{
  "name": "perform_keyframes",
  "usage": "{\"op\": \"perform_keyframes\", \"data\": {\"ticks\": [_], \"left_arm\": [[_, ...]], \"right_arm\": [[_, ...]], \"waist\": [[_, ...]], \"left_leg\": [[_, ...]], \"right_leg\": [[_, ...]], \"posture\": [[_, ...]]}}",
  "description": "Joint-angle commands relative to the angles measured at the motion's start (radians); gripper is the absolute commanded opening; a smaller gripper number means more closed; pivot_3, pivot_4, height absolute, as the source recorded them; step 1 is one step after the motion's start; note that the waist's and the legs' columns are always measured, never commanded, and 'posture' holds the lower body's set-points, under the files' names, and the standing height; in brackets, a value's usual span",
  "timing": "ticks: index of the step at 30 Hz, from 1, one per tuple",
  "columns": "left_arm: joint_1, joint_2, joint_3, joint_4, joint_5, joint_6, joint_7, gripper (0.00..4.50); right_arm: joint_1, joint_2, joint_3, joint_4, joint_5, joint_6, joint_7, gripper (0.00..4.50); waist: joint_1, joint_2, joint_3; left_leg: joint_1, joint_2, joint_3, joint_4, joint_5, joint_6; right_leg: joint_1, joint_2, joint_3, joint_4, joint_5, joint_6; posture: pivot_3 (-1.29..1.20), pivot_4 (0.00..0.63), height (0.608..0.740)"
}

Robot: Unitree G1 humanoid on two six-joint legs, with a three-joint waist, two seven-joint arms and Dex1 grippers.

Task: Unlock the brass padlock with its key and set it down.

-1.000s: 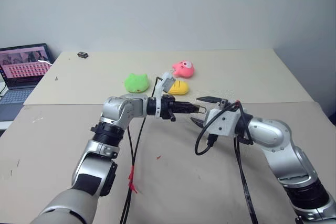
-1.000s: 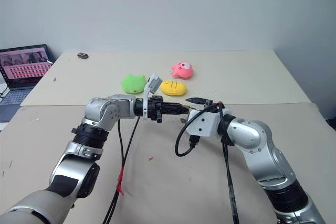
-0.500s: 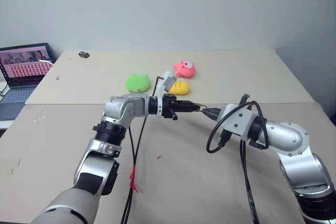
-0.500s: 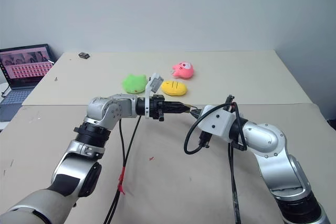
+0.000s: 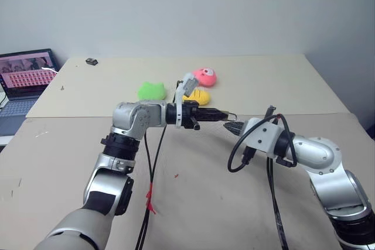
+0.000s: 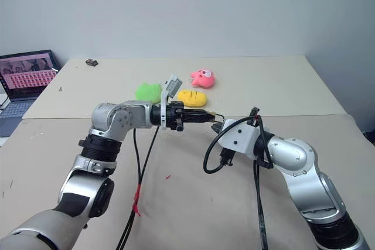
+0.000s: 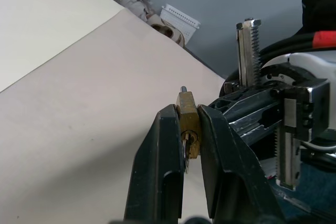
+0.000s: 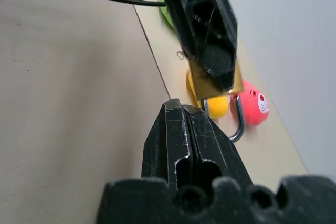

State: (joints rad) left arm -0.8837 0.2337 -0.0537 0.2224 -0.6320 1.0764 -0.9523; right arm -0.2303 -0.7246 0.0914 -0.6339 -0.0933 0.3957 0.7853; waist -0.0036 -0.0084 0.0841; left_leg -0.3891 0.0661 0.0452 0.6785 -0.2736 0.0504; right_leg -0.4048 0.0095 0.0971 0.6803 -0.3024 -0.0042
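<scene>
The brass padlock (image 7: 187,107) is clamped between the two black fingers of my left gripper (image 5: 219,113), which points level toward the right arm above the table. Its keyhole face looks toward the left wrist camera, and its silver shackle (image 8: 237,123) sticks out past the fingertips. My right gripper (image 5: 232,125) is shut, with nothing visible between its fingers. Its tip sits just below and beside the padlock, with a small gap between them. The key is at the padlock's keyhole, between my left gripper's fingers.
On the cream table (image 5: 263,80) behind the grippers lie a green plush (image 5: 152,90), a yellow plush (image 5: 198,96) and a pink plush (image 5: 204,76). An open laptop (image 5: 23,74) stands at the far left, and a small dark object (image 5: 91,61) lies at the back. Black cables (image 5: 153,162) hang under both arms.
My right gripper, open around the left gripper's tip a second ago, has shut, rolled and drawn back slightly to the right. The left gripper has risen a little with the padlock.
</scene>
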Motion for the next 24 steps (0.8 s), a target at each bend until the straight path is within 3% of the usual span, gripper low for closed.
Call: {"op": "perform_keyframes", "data": {"ticks": [1, 24], "left_arm": [[-0.016, 0.025, 0.040, -0.070, -0.053, 0.040, 0.001, 0.04], [0.040, 0.027, 0.025, -0.107, -0.083, 0.036, 0.041, 0.04]], "right_arm": [[-0.020, -0.011, -0.019, -0.026, 0.011, 0.003, -0.003, 0.04], [-0.208, -0.016, 0.005, -0.059, 0.036, 0.110, 0.008, 0.04]], "waist": [[-0.001, 0.000, 0.000], [0.002, 0.003, 0.001]], "left_leg": [[0.000, 0.000, 0.000, 0.000, 0.000, 0.000], [0.000, 0.000, 0.000, 0.000, 0.001, -0.001]], "right_leg": [[0.000, 0.000, 0.000, 0.000, 0.000, 0.000], [0.000, 0.000, 0.000, 0.000, 0.000, 0.000]], "posture": [[0.00, 0.150, 0.655], [0.00, 0.150, 0.655]]}}
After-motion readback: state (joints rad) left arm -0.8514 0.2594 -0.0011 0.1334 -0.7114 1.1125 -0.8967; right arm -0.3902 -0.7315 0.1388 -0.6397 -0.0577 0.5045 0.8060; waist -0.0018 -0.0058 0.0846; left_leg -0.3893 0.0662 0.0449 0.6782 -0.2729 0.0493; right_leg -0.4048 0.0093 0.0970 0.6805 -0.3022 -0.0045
